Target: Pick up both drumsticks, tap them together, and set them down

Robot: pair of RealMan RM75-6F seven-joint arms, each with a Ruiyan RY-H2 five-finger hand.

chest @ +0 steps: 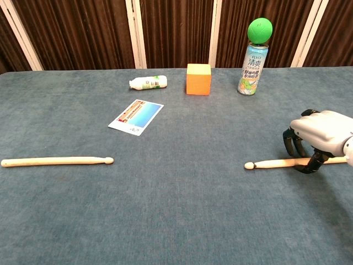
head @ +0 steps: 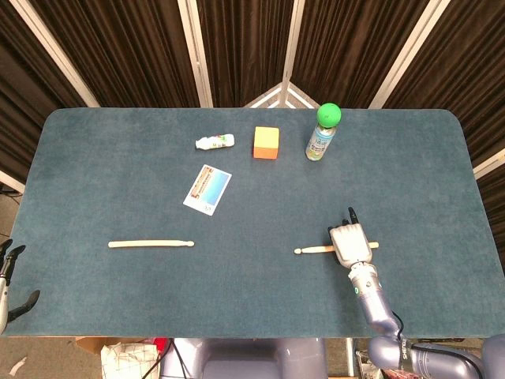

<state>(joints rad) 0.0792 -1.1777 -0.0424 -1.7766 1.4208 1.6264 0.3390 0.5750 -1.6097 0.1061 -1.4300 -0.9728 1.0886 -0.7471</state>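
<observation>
Right hand point(chest: 322, 138) over right drumstick point(chest: 276, 163) – fingers curled around shaft, grip not closed, stick flat on table point(chest: 176, 210). Left hand point(head: 9, 278) off table's left edge, fingers apart; left drumstick point(head: 151, 244) untouched.

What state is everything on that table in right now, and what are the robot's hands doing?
Right drumstick: flat on the table, not lifted.
Right hand: over that stick's butt end, fingers curled down around it; grip not clear.
Left drumstick: flat, untouched.
Left hand: off the table edge, fingers apart, holding nothing.
Drink can: upright, green ball on top.
Small bottle: on its side.
Orange cube: resting flat.
Card: flat.
</observation>
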